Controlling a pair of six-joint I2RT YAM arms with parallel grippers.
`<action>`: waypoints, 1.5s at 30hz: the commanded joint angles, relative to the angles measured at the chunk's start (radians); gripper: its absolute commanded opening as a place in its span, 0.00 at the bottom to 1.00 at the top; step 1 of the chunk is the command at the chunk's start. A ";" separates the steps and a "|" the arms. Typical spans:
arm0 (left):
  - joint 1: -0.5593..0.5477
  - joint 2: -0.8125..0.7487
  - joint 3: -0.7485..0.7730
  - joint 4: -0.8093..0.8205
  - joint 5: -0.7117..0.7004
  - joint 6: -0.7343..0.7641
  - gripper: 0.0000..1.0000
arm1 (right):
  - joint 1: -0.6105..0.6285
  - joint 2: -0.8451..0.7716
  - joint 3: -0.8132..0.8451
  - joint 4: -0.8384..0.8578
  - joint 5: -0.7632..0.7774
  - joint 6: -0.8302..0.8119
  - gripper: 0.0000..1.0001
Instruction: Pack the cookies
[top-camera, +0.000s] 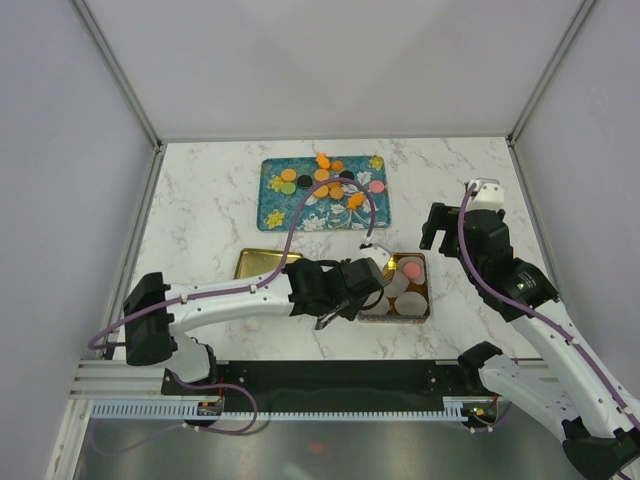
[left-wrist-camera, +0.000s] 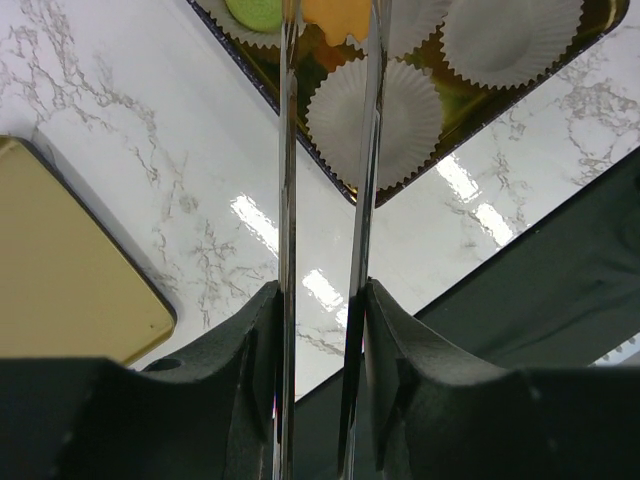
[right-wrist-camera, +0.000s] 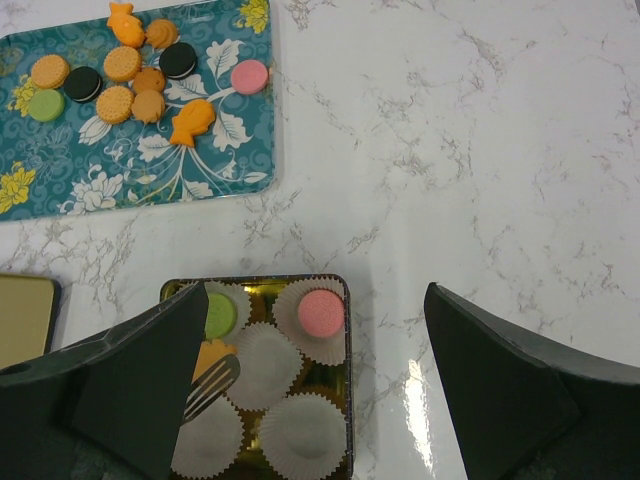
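Because the gold lid (top-camera: 268, 264) lies flat at the left, the tin (right-wrist-camera: 260, 281) beside it stands open for filling; loose cookies (top-camera: 322, 177) sit on the floral tray (top-camera: 270, 200) behind; the left gripper (left-wrist-camera: 323, 310), clamped on thin metal tongs (left-wrist-camera: 287, 180), holds an orange cookie (left-wrist-camera: 335, 18) over the paper cups (left-wrist-camera: 410, 120), inside the rim; the right gripper (right-wrist-camera: 312, 300), spread wide and empty, hovers just right of the tin, with bare surface (top-camera: 200, 200) on both sides.

Bright, even light falls from overhead. White glare streaks mark the glossy marble table (left-wrist-camera: 120, 120) in both wrist views; shadows are faint and soft. The close foreground of the wrist views is blurred; the overhead view is slightly soft.
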 joint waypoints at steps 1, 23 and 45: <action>-0.010 0.027 0.054 0.038 -0.040 -0.027 0.41 | -0.001 -0.007 0.030 0.003 0.020 -0.005 0.98; -0.030 0.117 0.119 0.049 -0.024 -0.008 0.44 | -0.001 -0.017 0.022 0.001 0.006 -0.001 0.98; -0.030 0.111 0.131 0.054 -0.047 0.001 0.52 | -0.001 -0.032 0.016 -0.005 0.005 0.000 0.98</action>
